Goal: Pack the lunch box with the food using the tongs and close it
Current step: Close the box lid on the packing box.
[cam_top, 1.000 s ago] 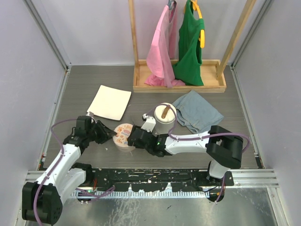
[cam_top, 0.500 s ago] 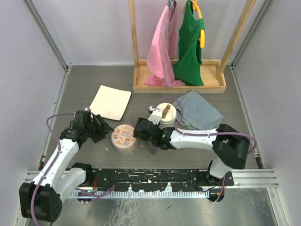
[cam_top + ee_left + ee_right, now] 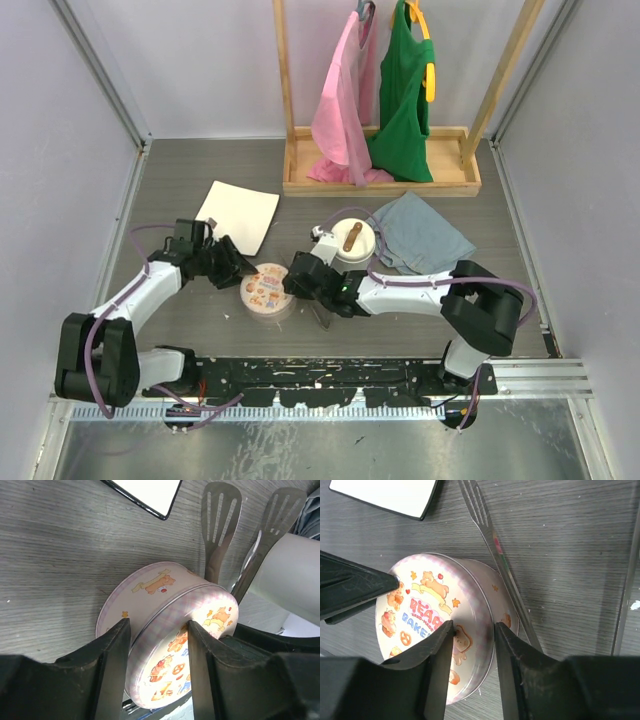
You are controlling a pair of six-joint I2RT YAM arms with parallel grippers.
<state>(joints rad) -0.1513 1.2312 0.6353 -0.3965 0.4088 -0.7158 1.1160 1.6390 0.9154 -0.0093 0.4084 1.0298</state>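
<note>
The lunch box (image 3: 265, 292) is a round pink tin with a bear-print lid on it, and it lies on the table between both arms. My left gripper (image 3: 243, 272) meets it from the left. In the left wrist view its fingers (image 3: 116, 645) clamp the lid's rim (image 3: 165, 605). My right gripper (image 3: 293, 285) comes from the right, shut across the rim (image 3: 480, 610). The grey slotted tongs (image 3: 220, 525) lie just behind the tin and show again as tongs (image 3: 487, 530) in the right wrist view. A brown sausage stick (image 3: 351, 238) rests on a white round container (image 3: 336, 252). Other food is hidden.
A white square board (image 3: 235, 217) lies behind the left arm. A blue-grey cloth (image 3: 420, 238) is to the right of the white container. A wooden rack (image 3: 380, 178) with pink and green garments stands at the back.
My left gripper, which had pulled away from the tin half a second ago, has come back in against its left rim. The right gripper's jaws have narrowed onto the right rim.
</note>
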